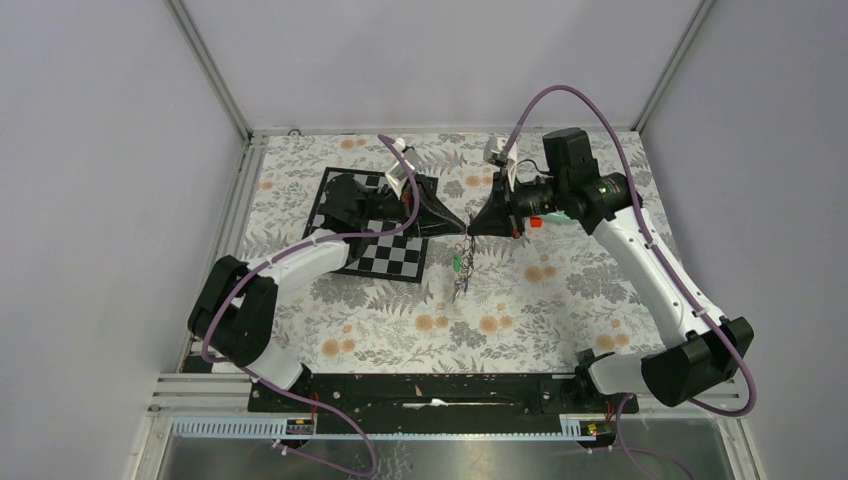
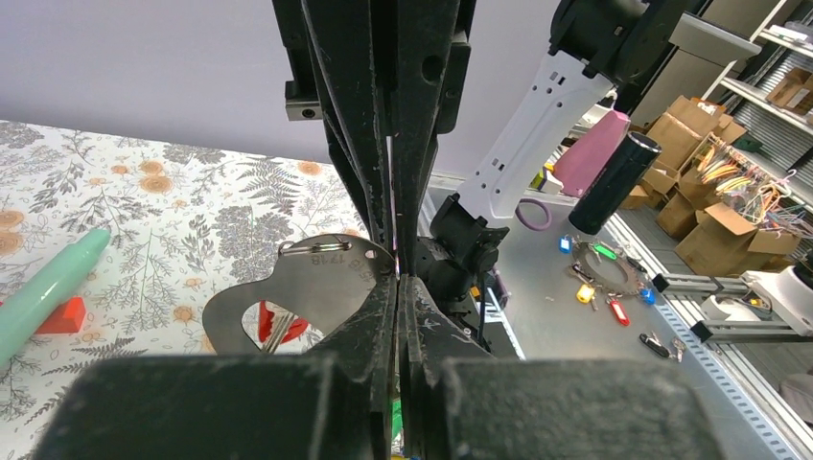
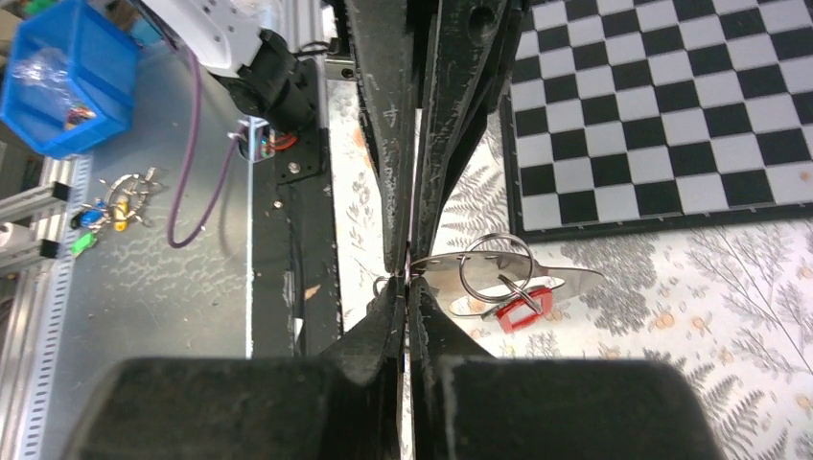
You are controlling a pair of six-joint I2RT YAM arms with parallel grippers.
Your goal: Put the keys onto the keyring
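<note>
Left pincer (image 1: 455, 226) and right pincer (image 1: 478, 224) meet tip-to-tip, barring the middle; tabletop (image 1: 500, 330) nearer lies open.

The left tool (image 2: 397, 287) rises from the bottom edge, its two black fingers pressed together on the rim of a flat metal plate (image 2: 316, 273) stamped with digits. The right tool (image 2: 393, 244) comes down from above, tip to tip with it and pinched tight, with only a sliver of light between its fingers. A red-tagged key (image 2: 276, 324) shows through the plate's cutout. On the floral worktop (image 2: 192, 211) lies a teal tube (image 2: 48, 287). Beyond the edge, on a grey surface, loose keys (image 2: 604, 278) with coloured tags are scattered.
</note>
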